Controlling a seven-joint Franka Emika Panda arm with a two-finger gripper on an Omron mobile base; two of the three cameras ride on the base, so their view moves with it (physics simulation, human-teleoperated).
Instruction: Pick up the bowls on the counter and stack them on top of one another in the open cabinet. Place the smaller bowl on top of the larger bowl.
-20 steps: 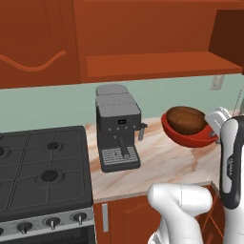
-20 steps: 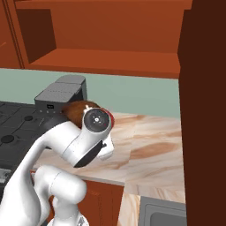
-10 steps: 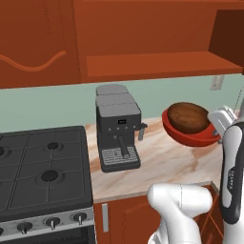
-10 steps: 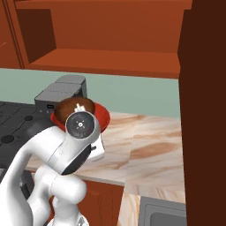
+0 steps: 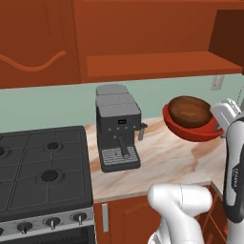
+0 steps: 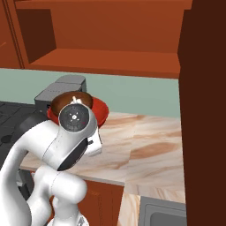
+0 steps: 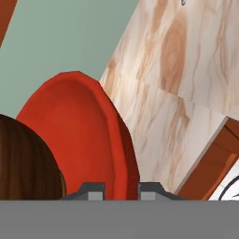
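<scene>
No readable writing; small text on the arm link is too blurred. Gripper [image 7: 121,189] pinches the rim of the red bowl [image 5: 190,129], jaws narrow. Brown bowl [image 5: 189,110] sits inside it. Both are up off the counter [image 5: 162,159], higher than before, below the open cabinet [image 5: 157,64], beside the coffee machine [image 5: 117,127].

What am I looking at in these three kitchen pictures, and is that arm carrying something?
A white robot arm on a driving base. Two cameras ride behind it, left and right; the third sits on its hand. The gripper is shut on the rim of the red bowl, with the brown bowl already nested inside. Both look lifted off the marbled counter, though contact is hard to judge. A coffee machine stands on the counter beside the stove. The open cabinet waits above.
</scene>
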